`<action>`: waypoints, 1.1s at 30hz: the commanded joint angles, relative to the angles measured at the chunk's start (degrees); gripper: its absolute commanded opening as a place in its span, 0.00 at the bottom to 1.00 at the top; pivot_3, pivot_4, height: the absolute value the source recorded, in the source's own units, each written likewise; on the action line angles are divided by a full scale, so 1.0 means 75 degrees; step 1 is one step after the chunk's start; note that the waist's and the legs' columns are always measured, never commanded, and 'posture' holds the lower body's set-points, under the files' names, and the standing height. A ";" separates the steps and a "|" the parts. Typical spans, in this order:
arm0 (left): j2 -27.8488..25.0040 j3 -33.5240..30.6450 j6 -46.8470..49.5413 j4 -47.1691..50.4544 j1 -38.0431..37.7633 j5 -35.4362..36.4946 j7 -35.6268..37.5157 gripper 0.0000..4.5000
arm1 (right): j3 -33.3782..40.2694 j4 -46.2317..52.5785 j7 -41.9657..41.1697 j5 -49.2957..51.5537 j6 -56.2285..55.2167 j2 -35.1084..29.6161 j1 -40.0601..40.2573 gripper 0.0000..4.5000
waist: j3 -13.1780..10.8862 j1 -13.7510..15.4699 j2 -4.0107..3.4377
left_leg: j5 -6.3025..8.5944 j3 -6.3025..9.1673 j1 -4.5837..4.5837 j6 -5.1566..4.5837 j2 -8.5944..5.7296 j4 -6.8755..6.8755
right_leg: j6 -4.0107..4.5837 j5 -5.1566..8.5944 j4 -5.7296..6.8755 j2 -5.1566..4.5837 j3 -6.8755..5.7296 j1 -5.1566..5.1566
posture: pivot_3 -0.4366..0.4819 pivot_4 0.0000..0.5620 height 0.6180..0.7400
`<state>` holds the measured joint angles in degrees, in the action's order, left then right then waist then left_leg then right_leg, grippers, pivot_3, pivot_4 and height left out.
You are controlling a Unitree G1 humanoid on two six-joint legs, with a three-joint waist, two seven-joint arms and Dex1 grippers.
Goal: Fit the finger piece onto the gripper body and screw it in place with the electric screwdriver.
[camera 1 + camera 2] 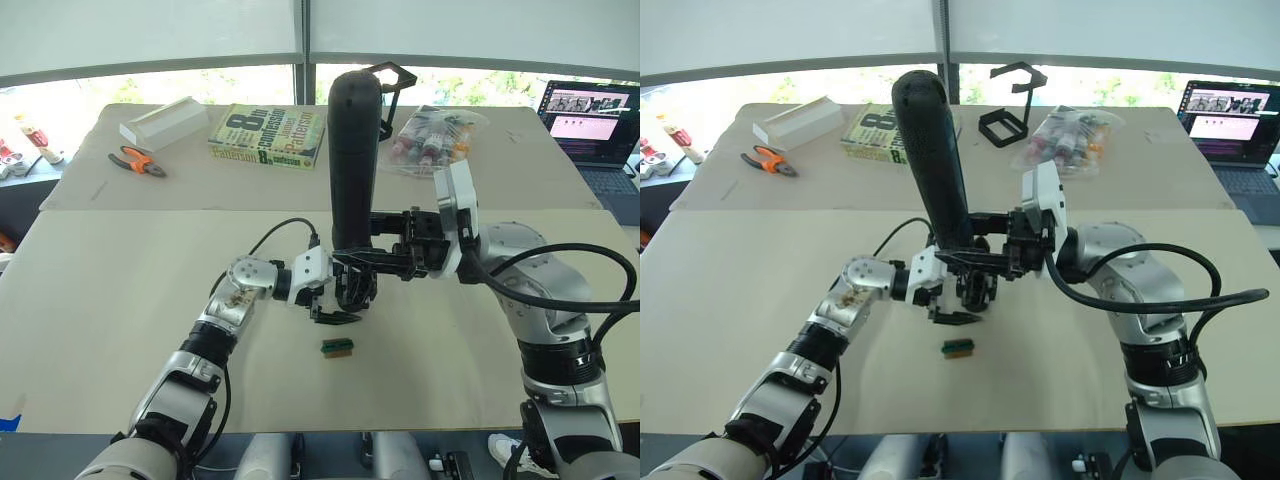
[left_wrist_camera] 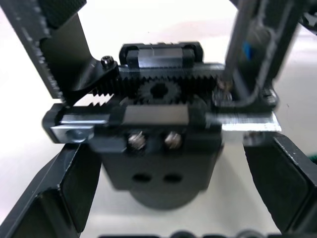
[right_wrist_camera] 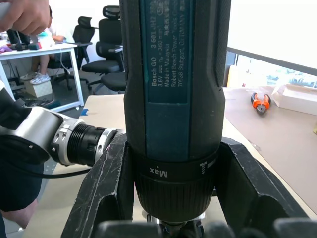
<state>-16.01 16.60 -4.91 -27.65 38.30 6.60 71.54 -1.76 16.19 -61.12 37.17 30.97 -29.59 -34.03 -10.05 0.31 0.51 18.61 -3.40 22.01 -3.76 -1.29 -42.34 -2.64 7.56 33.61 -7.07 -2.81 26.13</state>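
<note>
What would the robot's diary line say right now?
left gripper: holds gripper body | right gripper: holds electric screwdriver upright, bit down on it | stage: screwing

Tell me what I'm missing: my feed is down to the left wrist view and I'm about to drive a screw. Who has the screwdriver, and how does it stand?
Observer: The right gripper has it. Its fingers are closed on the collar of the electric screwdriver, which stands roughly upright, bit end down toward the gripper body held in the left gripper.
Operator: Anything lying on the table near the work?
Observer: A small green-and-brown block lies on the table, just on the robot's side of the left gripper and apart from it.
</note>
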 commanded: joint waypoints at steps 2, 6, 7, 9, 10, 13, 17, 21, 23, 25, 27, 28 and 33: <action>0.0092 0.0065 -0.0201 -0.0156 0.0217 -0.0151 -0.0090 0.94 | 0.0123 0.0231 0.0038 0.0109 -0.0159 -0.0003 -0.0019 0.42 | 0.0000 0.0004 0.0000 | 0.0000 0.0000 0.0000 0.0000 0.0001 -0.0001 | 0.0000 0.0000 0.0001 0.0000 0.0000 0.0000 | 0.48 0.27 1.00; 0.0134 0.0039 -0.0304 -0.0410 0.0292 -0.0131 -0.0051 0.62 | 0.0121 0.0251 0.0054 0.0083 -0.0180 -0.0018 0.0061 0.42 | 0.0002 0.0013 0.0001 | 0.0001 0.0001 -0.0001 -0.0001 0.0002 -0.0002 | 0.0000 0.0000 0.0002 0.0000 0.0000 0.0000 | 0.48 0.27 1.00; 0.0133 0.0040 -0.0337 -0.0476 0.0308 -0.0138 -0.0042 0.63 | 0.0117 0.0252 0.0063 0.0071 -0.0187 -0.0018 0.0092 0.42 | 0.0004 0.0018 0.0004 | 0.0001 0.0001 -0.0001 -0.0001 0.0002 -0.0002 | 0.0000 0.0000 0.0002 0.0000 0.0001 -0.0001 | 0.48 0.27 1.00; 0.0117 0.0041 -0.0427 -0.0604 0.0331 -0.0161 -0.0010 0.63 | 0.0087 0.0240 0.0088 0.0030 -0.0227 -0.0012 0.0163 0.42 | 0.0006 0.0026 0.0004 | 0.0001 0.0001 -0.0001 -0.0002 0.0003 -0.0001 | 0.0000 0.0000 0.0000 0.0000 0.0000 -0.0001 | 0.48 0.27 1.00; 0.0105 0.0044 -0.0474 -0.0660 0.0344 -0.0180 -0.0004 0.63 | 0.0063 0.0235 0.0098 0.0005 -0.0255 -0.0008 0.0204 0.42 | 0.0007 0.0026 0.0005 | 0.0001 0.0001 -0.0001 -0.0002 0.0002 -0.0002 | 0.0000 0.0000 0.0001 -0.0001 0.0001 -0.0002 | 0.48 0.27 1.00; 0.0089 0.0045 -0.0571 -0.0801 0.0385 -0.0219 -0.0011 0.63 | -0.0002 0.0195 0.0155 -0.0086 -0.0318 0.0010 0.0325 0.42 | 0.0010 0.0024 0.0006 | 0.0001 0.0001 -0.0006 -0.0002 0.0006 -0.0005 | 0.0001 -0.0001 0.0003 -0.0001 0.0001 -0.0006 | 0.48 0.27 1.00; 0.0083 0.0035 -0.0636 -0.0916 0.0437 -0.0240 -0.0042 0.63 | -0.0179 0.0033 0.0208 -0.0384 -0.0590 0.0038 0.0602 0.42 | 0.0021 0.0025 0.0009 | 0.0002 0.0001 -0.0019 -0.0003 0.0011 -0.0005 | 0.0004 -0.0003 0.0010 -0.0001 0.0002 -0.0014 | 0.48 0.27 1.00; 0.0073 0.0030 -0.0666 -0.0969 0.0454 -0.0251 -0.0049 0.63 | -0.0349 -0.0115 0.0211 -0.0616 -0.0837 0.0024 0.0767 0.42 | 0.0038 0.0023 0.0014 | 0.0007 0.0001 -0.0050 -0.0012 0.0015 -0.0005 | 0.0004 -0.0003 0.0016 -0.0001 0.0006 -0.0043 | 0.48 0.27 1.00; 0.0069 0.0027 -0.0658 -0.0970 0.0445 -0.0260 -0.0051 0.63 | -0.0408 -0.0228 0.0236 -0.0695 -0.0885 0.0023 0.0782 0.42 | 0.0038 0.0021 0.0015 | 0.0032 0.0003 -0.0089 -0.0055 0.0021 -0.0001 | 0.0005 -0.0002 0.0012 -0.0001 0.0005 -0.0084 | 0.48 0.27 1.00; 0.0075 0.0013 -0.0649 -0.0957 0.0431 -0.0273 -0.0047 0.63 | -0.0466 -0.0339 0.0274 -0.0730 -0.0880 0.0003 0.0784 0.42 | 0.0039 0.0016 0.0015 | 0.0039 0.0007 -0.0128 -0.0066 0.0027 0.0008 | 0.0005 -0.0001 -0.0021 -0.0001 0.0005 -0.0124 | 0.48 0.27 1.00; 0.0078 0.0006 -0.0640 -0.0937 0.0414 -0.0280 -0.0050 0.63 | -0.0513 -0.0421 0.0296 -0.0740 -0.0867 -0.0010 0.0794 0.42 | 0.0041 0.0013 0.0015 | 0.0038 0.0008 -0.0130 -0.0065 0.0030 0.0016 | 0.0010 -0.0004 -0.0049 -0.0001 0.0004 -0.0126 | 0.48 0.27 1.00; 0.0077 0.0005 -0.0637 -0.0928 0.0407 -0.0280 -0.0050 0.63 | -0.0530 -0.0460 0.0316 -0.0736 -0.0843 -0.0003 0.0800 0.42 | 0.0043 0.0014 0.0015 | 0.0036 0.0010 -0.0130 -0.0061 0.0030 0.0017 | 0.0013 -0.0006 -0.0049 -0.0001 0.0004 -0.0126 | 0.48 0.27 1.00; 0.0064 -0.0003 -0.0601 -0.0875 0.0369 -0.0267 -0.0053 0.63 | -0.0635 -0.0645 0.0410 -0.0833 -0.0881 0.0041 0.0855 0.42 | 0.0052 0.0017 0.0017 | 0.0033 0.0010 -0.0129 -0.0055 0.0029 0.0017 | 0.0015 -0.0008 -0.0052 -0.0001 0.0002 -0.0126 | 0.48 0.27 1.00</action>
<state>-15.32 16.83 -8.95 -34.86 40.84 4.54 70.52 -4.47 14.90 -58.84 34.49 23.20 -28.63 -29.60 -9.66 0.44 0.63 18.85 -3.32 21.04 -4.17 -1.07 -42.21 -2.53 7.50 33.22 -7.08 -2.79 25.18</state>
